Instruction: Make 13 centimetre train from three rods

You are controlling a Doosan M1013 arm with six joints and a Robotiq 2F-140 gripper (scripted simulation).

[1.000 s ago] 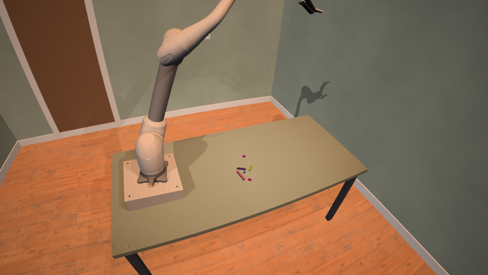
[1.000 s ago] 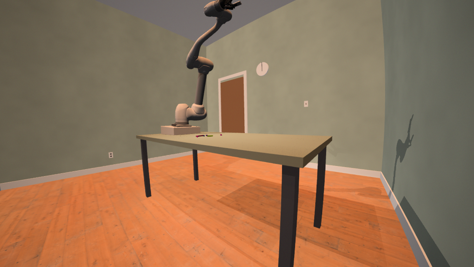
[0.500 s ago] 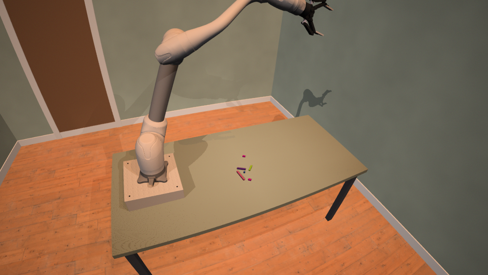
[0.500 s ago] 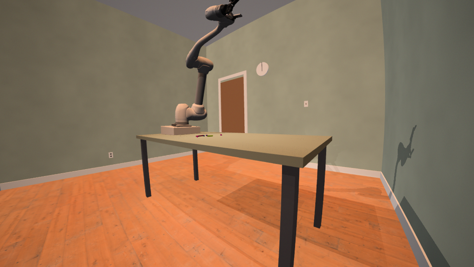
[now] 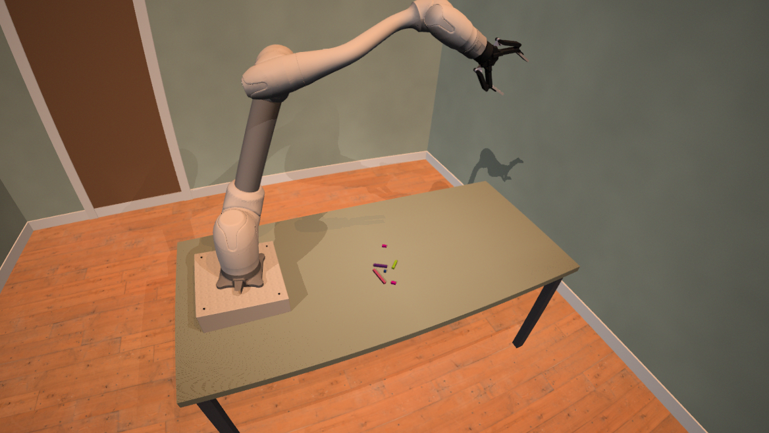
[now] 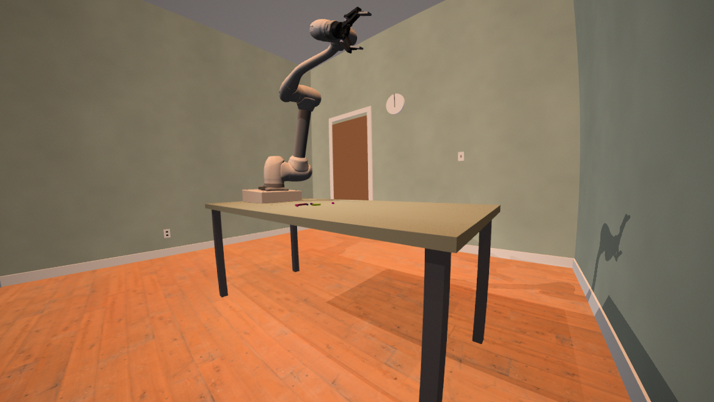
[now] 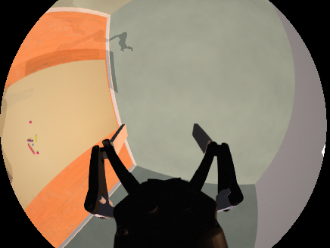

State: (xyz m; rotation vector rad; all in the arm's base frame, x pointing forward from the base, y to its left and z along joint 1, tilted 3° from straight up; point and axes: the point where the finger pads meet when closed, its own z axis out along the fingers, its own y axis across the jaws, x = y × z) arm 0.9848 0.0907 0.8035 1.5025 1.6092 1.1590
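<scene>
Several small rods lie loose near the middle of the table (image 5: 376, 280). A purple rod (image 5: 380, 264) lies next to a lime rod (image 5: 394, 264). A pink rod (image 5: 378, 276) lies slanted just in front of them, with a tiny blue rod (image 5: 384, 270) beside it. One magenta rod (image 5: 384, 245) lies further back and another magenta rod (image 5: 393, 282) at the front. None of them touch end to end. My gripper (image 5: 508, 72) is wide open and empty, high in the air above the table, far from the rods. The rods show as tiny specks in the wrist view (image 7: 32, 142).
The arm's base stands on a pale block (image 5: 239, 287) at the table's left end. Walls stand close behind the table's far end and right side.
</scene>
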